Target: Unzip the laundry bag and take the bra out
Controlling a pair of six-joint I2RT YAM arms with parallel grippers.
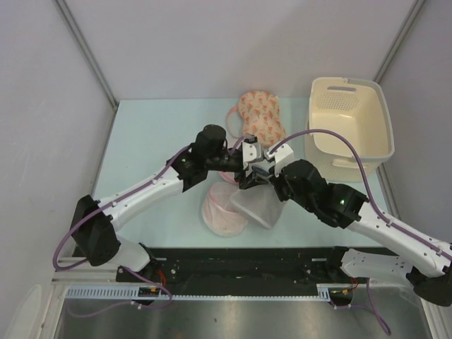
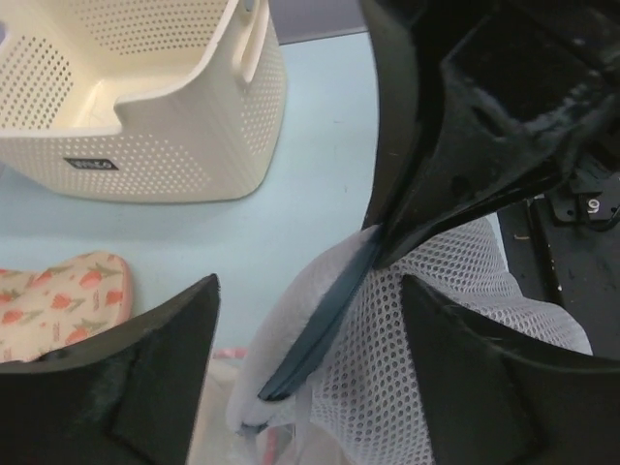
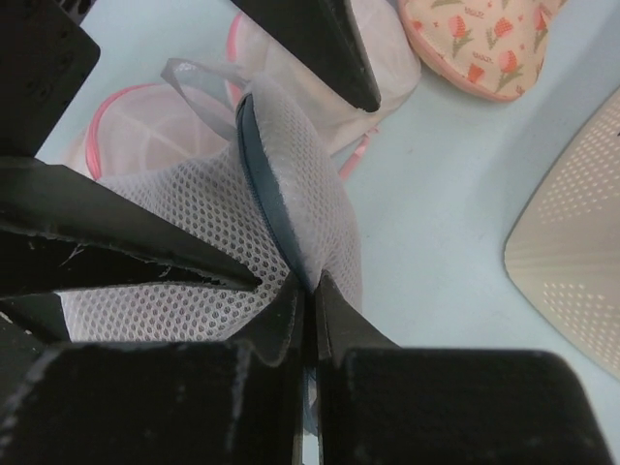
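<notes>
Right gripper [image 3: 308, 286] is clamped on the grey zip rim [image 3: 262, 184] of the laundry bag [image 3: 174, 213]; left gripper [image 2: 308, 286] straddles it, jaws wide apart

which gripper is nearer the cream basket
Right. The right gripper, shut on the laundry bag, is on the side toward the cream basket; the left gripper is open on the bag's far side.

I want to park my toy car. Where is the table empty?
Biggest bare table is far left, between wall and peach bra. A smaller patch sits right of the laundry bag, by the front edge. The middle is crowded with that bag and pink-trimmed pouches.
</notes>
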